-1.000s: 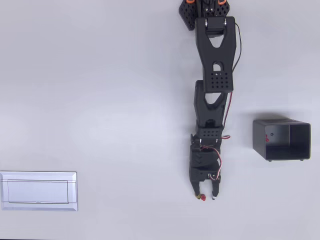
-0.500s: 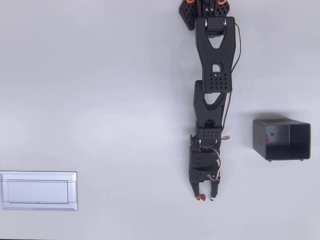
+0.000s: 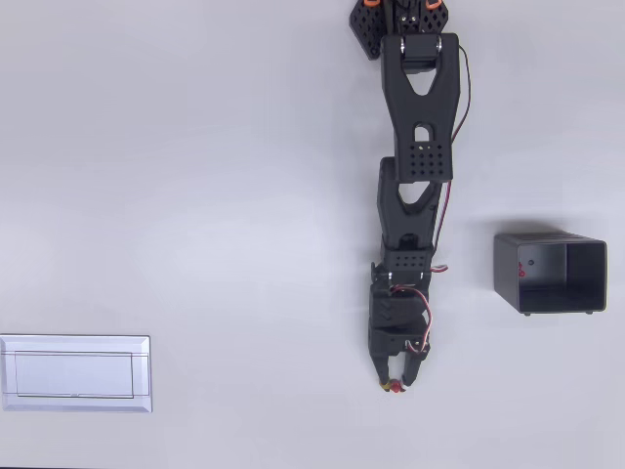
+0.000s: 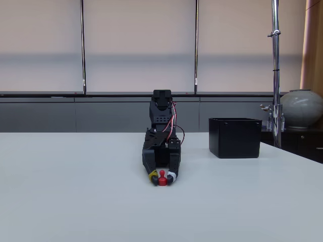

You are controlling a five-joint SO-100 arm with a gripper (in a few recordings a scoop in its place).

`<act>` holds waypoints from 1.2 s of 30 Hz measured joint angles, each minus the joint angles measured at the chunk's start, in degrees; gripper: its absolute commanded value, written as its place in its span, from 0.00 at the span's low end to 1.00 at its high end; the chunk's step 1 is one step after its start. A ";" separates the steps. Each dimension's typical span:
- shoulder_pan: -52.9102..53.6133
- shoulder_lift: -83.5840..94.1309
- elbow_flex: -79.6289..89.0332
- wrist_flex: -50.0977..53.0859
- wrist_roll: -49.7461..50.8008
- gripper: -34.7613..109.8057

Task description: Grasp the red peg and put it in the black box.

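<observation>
While the arm stretches low over the white table [image 3: 195, 195], its pincer [image 3: 397, 383] sits closed around the red peg [image 3: 396, 388].
Seen from overhead, the black box [image 3: 549, 273] stands well apart to the right and a white plate [image 3: 75, 372] lies far left; from the fixed view, the red peg [image 4: 162, 178] stands upright on the table between the fingertips of the pincer [image 4: 162, 178], with the black box [image 4: 234, 137] behind to the right.

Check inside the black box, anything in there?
Overhead, the black box looks hollow, with a small red mark on its left inner wall. The red peg sits between the gripper fingertips. Fixed view hides the interior.
</observation>
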 measured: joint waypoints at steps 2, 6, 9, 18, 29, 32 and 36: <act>0.00 0.00 0.00 0.53 0.00 0.24; 0.00 -0.44 0.88 5.89 0.97 0.24; 0.00 -2.64 3.08 16.79 0.79 0.24; -2.72 -13.01 7.21 48.96 -7.56 0.24; -7.38 -31.90 -14.06 55.37 -9.58 0.24; -9.32 -41.84 -23.29 55.37 -10.81 0.24; -11.69 -54.49 -31.46 53.53 -12.39 0.24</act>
